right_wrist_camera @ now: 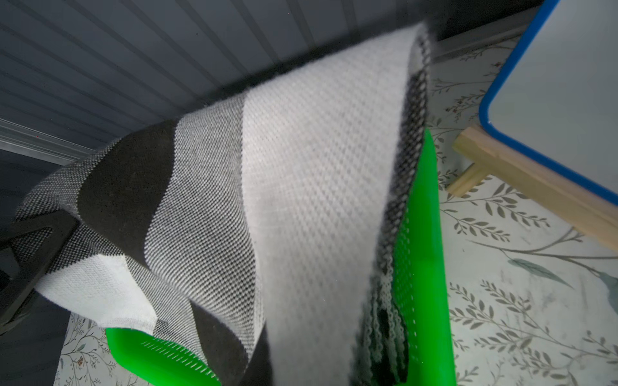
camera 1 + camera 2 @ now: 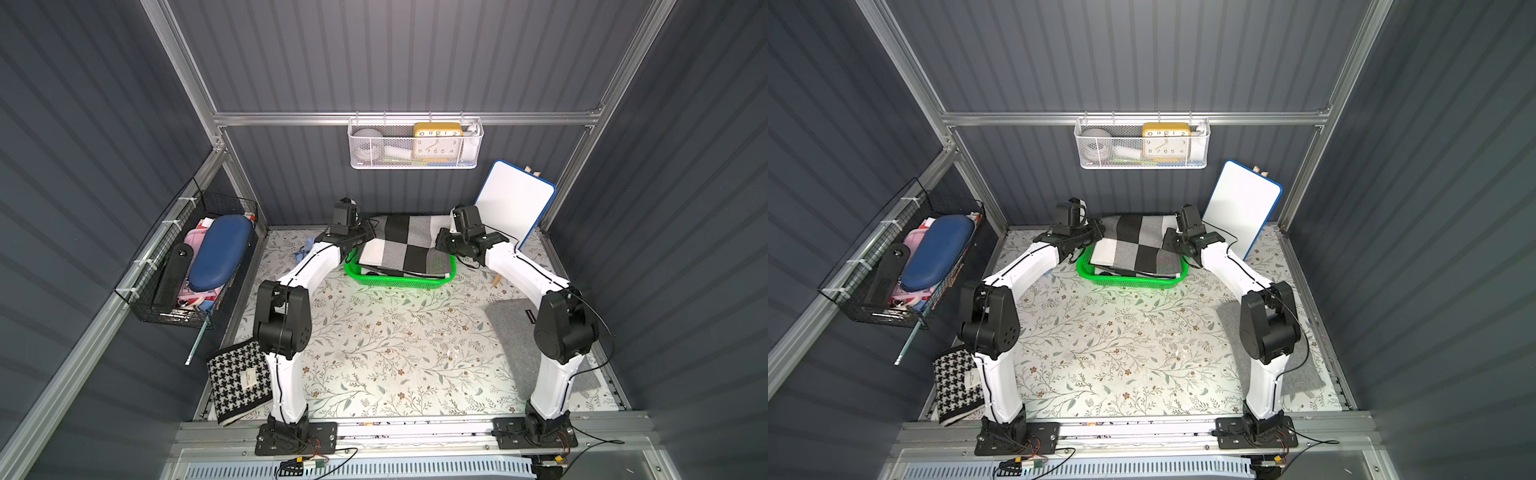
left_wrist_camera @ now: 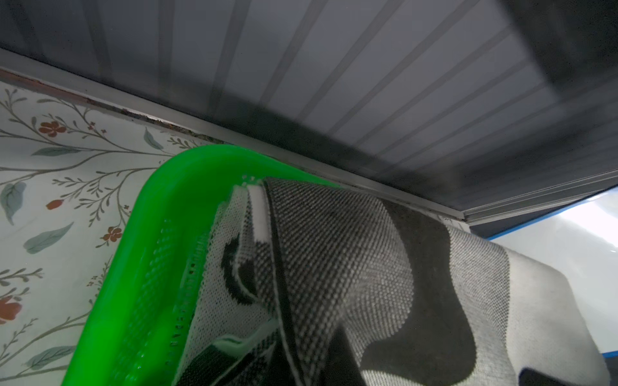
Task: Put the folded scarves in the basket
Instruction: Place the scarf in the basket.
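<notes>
We look into a booth of dark grey ribbed wall panels set in an aluminium frame, and its floor is a counter (image 2: 395, 345) covered with a pale sheet printed with leafy sprigs and small brown flowers. The basket (image 2: 399, 282), bright green with perforated sides, stands on this sheet close to the back wall, and we place everything else from it. The folded scarf (image 2: 405, 245), in black, grey and white blocks, lies across the basket, its near part sagging inside the rim and its far part raised above it. At the basket's left end the left gripper (image 2: 365, 233) is closed on the scarf's edge. At its right end the right gripper (image 2: 441, 242) is closed on the opposite edge. In both wrist views the cloth rises tented toward the camera. Behind the basket to the right, a blue-rimmed whiteboard (image 2: 515, 199) leans on a wooden easel. High above the basket, a white mesh wall basket (image 2: 415, 160) hangs from the frame rail and holds a yellow clock (image 2: 437, 139). Well to the basket's left, a black wire basket (image 2: 174, 309) on the side wall carries a blue case (image 2: 220, 253). Nearer the arm bases than the basket, a houndstooth cloth (image 2: 239, 380) lies at the left corner and a grey felt mat (image 2: 515, 324) lies on the right.
</notes>
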{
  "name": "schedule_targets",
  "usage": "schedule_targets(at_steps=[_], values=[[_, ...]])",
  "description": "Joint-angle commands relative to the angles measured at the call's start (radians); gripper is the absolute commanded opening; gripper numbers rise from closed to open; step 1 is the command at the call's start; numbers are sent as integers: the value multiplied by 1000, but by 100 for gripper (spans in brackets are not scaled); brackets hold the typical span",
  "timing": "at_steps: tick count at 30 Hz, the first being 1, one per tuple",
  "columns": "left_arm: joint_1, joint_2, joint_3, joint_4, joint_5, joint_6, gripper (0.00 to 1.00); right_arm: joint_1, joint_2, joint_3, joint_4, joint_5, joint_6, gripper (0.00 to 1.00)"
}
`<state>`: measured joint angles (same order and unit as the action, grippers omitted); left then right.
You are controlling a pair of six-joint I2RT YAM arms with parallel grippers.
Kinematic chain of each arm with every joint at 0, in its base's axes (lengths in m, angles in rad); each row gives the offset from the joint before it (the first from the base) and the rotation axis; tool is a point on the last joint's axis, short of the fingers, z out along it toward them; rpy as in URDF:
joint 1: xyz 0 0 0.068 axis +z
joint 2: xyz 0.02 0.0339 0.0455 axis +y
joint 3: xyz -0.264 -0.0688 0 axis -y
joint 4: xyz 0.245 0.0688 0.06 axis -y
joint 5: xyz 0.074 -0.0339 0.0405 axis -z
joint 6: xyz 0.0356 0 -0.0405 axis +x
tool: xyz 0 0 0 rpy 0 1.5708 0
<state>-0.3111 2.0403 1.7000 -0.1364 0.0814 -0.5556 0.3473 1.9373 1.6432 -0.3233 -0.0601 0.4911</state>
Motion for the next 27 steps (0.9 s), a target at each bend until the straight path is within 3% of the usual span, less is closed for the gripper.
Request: schedule_targets(at_steps=[1,8,9,10,11,12,13,14,18,27], values=[[33,30,60,18,-10,24,0,-33,40,62,-20,-22,-31,0],[40,96,101,23,-6,29,0,-50,99,91,-23,-42,-46,0],[41,101,106,22,-6,28,0,-50,102,94,-23,-43,-50,5],[41,105,111,21,1,29,6,-50,104,95,-23,-41,-50,12],[41,110,117,21,18,36,29,-50,104,98,-26,-40,-52,23],[41,112,120,21,40,41,61,-52,102,98,-32,-37,-53,35],[41,111,118,26,56,42,87,-51,98,98,-36,-35,-56,44],[41,108,120,26,69,43,99,-51,88,98,-43,-36,-58,53],[41,63,111,33,95,41,99,-50,15,68,-69,-41,-71,63],[-37,-170,-63,98,204,-15,99,-49,-337,-206,-110,-24,-59,66]])
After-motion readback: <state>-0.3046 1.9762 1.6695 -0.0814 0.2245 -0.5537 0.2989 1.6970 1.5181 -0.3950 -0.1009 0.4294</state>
